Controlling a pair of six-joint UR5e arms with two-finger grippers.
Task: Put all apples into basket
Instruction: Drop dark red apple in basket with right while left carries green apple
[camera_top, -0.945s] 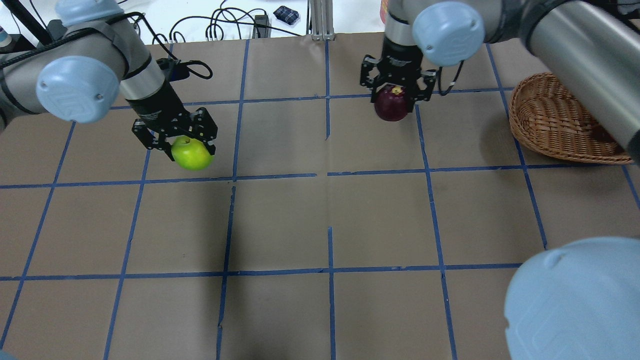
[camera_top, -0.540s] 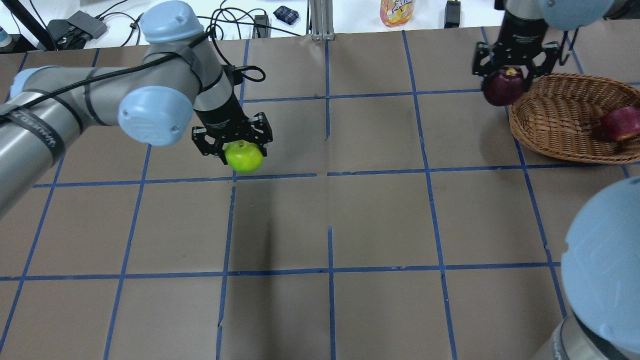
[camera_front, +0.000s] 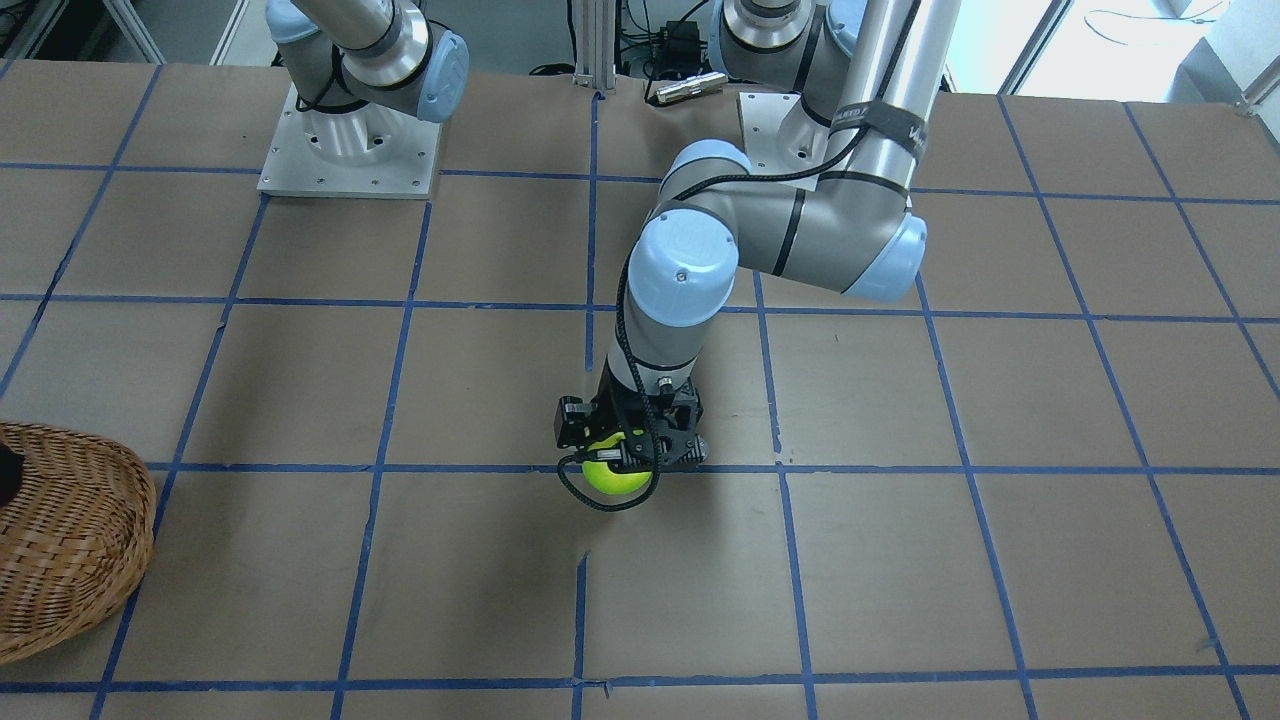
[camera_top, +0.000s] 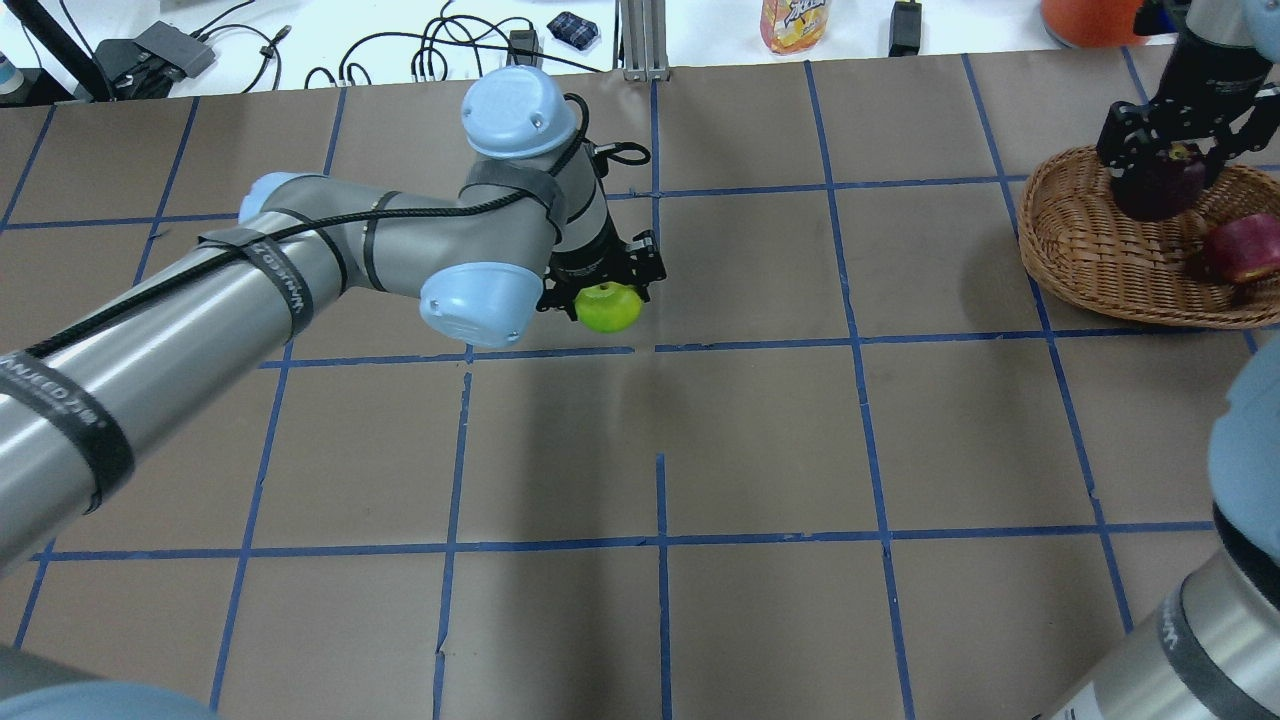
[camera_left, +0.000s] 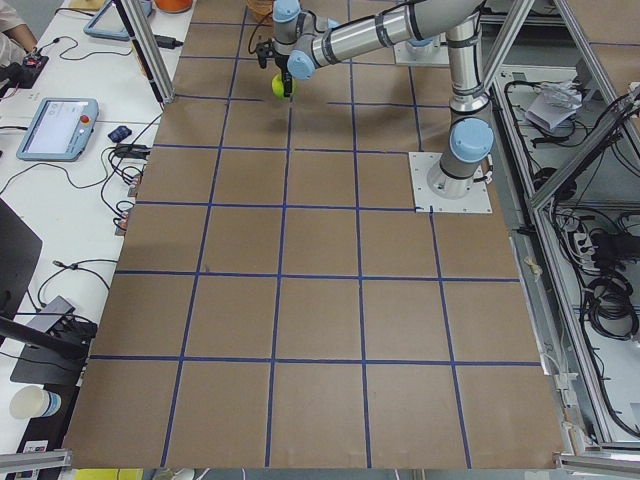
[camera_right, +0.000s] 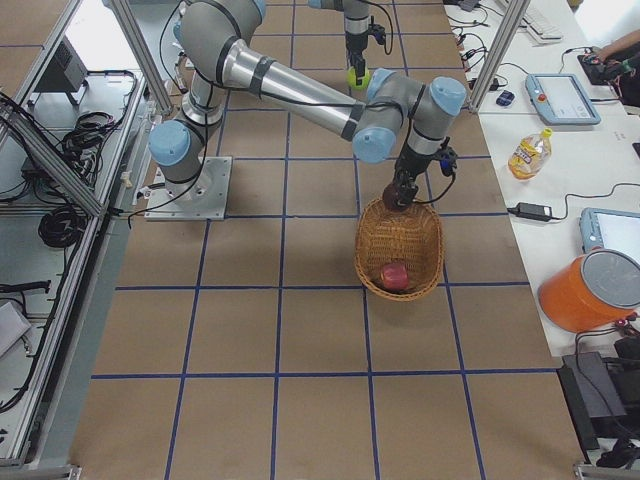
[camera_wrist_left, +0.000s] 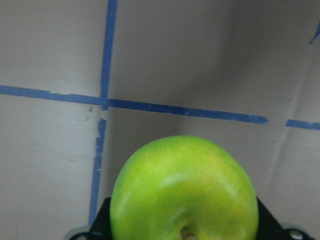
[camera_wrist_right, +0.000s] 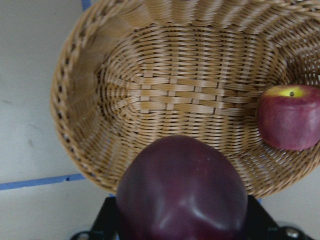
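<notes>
My left gripper (camera_top: 606, 290) is shut on the bright green apple (camera_top: 608, 307) and holds it above the table near the centre; the apple also shows in the front view (camera_front: 612, 478) and the left wrist view (camera_wrist_left: 184, 192). My right gripper (camera_top: 1165, 170) is shut on the dark maroon apple (camera_top: 1158, 187) over the near-left part of the wicker basket (camera_top: 1085, 250); the right wrist view shows this apple (camera_wrist_right: 182, 192) above the basket's rim (camera_wrist_right: 67, 105). The red apple with a yellow patch (camera_top: 1243, 249) lies inside the basket, also in the right wrist view (camera_wrist_right: 289, 117).
The table is brown paper with a blue tape grid (camera_top: 660, 345). A drink bottle (camera_top: 795, 24), cables and an orange bucket (camera_top: 1090, 20) sit beyond the far edge. The right arm's elbow (camera_top: 1245, 470) fills the lower right of the overhead view.
My left gripper has carried the green apple rightward toward the table's centre. My right gripper has carried the maroon apple right, from beside the basket's left rim to over the basket.
</notes>
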